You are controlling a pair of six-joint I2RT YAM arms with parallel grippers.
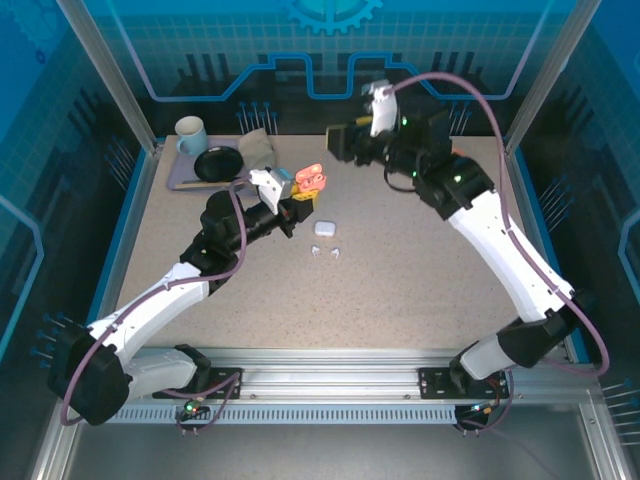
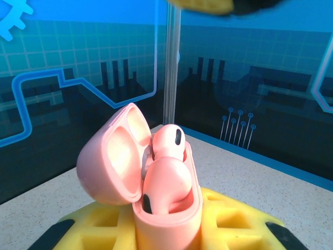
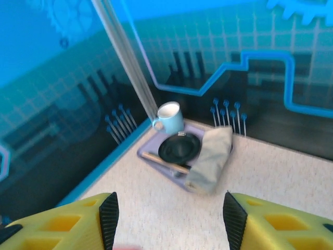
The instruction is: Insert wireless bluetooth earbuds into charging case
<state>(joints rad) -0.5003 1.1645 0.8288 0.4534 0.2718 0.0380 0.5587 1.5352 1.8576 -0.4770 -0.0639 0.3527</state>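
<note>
judging from the layout, sits roughly at the halfway mark. clamps the coral-pink charging case [image 2: 166,213] between the yellow fingers [image 2: 231,219] of the left gripper [image 1: 302,203], lifted off the table [image 1: 420,300] with its lid [image 2: 112,161] swung open. shows both coral-pink earbuds [image 2: 167,141] standing in the wells of that case, heads proud of the rim, so perhaps seated, perhaps wanting a last press; hard to tell. leaves that lid to be shut. leaves the white half untouched as well: white charging case [image 1: 324,227] lying on the table just beside the left gripper, two white earbuds [image 1: 318,250] loose near it on the side toward the arm bases, close together but apart. has the right gripper [image 3: 166,229] spread wide with nothing between its pads, raised over the far part of the table, not far from the tray [image 1: 178,180] with its mug [image 3: 170,117], black plate [image 3: 179,147] and folded cloth [image 3: 210,159]. calls next, most likely, for closing the pink lid and then fetching the white buds.
</note>
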